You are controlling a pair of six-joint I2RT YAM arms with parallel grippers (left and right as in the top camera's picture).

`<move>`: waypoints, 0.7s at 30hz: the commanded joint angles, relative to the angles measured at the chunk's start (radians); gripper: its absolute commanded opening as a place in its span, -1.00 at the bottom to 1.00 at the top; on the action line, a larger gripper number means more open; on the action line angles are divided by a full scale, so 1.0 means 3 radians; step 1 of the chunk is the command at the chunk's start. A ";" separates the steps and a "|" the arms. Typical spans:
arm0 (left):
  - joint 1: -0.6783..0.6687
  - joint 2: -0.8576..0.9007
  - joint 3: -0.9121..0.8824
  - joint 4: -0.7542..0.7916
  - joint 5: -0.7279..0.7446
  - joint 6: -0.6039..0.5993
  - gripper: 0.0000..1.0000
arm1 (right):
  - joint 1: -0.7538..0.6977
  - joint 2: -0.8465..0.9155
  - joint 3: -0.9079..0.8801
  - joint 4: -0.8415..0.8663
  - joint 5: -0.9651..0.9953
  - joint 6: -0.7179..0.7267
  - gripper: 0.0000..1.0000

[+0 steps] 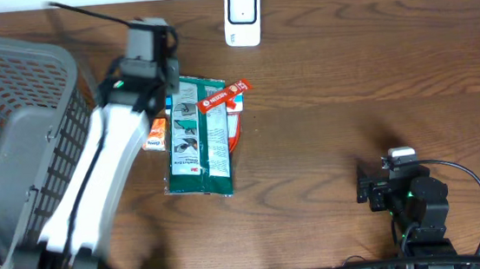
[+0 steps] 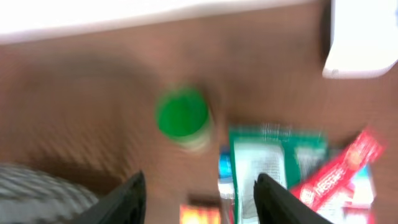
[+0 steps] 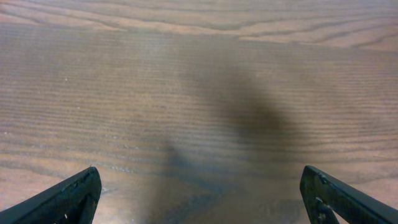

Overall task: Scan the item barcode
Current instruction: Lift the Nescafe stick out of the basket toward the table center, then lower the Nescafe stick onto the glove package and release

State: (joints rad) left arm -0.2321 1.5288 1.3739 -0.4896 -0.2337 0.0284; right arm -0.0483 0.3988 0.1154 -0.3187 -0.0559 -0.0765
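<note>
Wrist view is blurred. Round green-topped item (image 2: 181,115), pale body under the cap, sits ahead of the left gripper (image 2: 199,190), slightly left of centre, apart from both fingers; can't tell what it is. Green & white flat packet (image 1: 197,138) lies printed face up, ahead-right of the gripper, one end just beside the right finger. Red Nestle stick (image 1: 223,95) lies diagonally across that end, further right. Small orange box (image 1: 156,135) is just beside the packet's left edge, low btwn the fingers. White scanner (image 1: 243,16) lies face up, far ahead-right, well apart from the rest.
</note>
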 commanded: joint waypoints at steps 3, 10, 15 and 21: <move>0.0092 -0.0384 0.0022 -0.0120 -0.0126 0.0252 0.25 | -0.0009 -0.0004 -0.0005 0.0031 -0.0004 0.0041 0.98; 0.0276 -0.0301 -0.0094 -0.0813 0.0268 0.0207 0.05 | -0.0009 -0.0004 -0.0005 0.0042 -0.0004 0.0042 0.98; 0.0460 -0.0238 -0.0304 -0.0764 0.0267 0.0197 -0.32 | -0.0009 -0.0004 -0.0005 0.0042 -0.0004 0.0042 0.99; 0.0717 -0.0195 -0.0477 -0.0651 0.0266 0.0151 -0.80 | -0.0009 -0.0004 -0.0005 0.0052 -0.0004 0.0042 0.99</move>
State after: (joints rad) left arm -0.0456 1.4647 1.2453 -0.6941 -0.1593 0.0792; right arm -0.0483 0.3988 0.1154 -0.3080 -0.0555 -0.0765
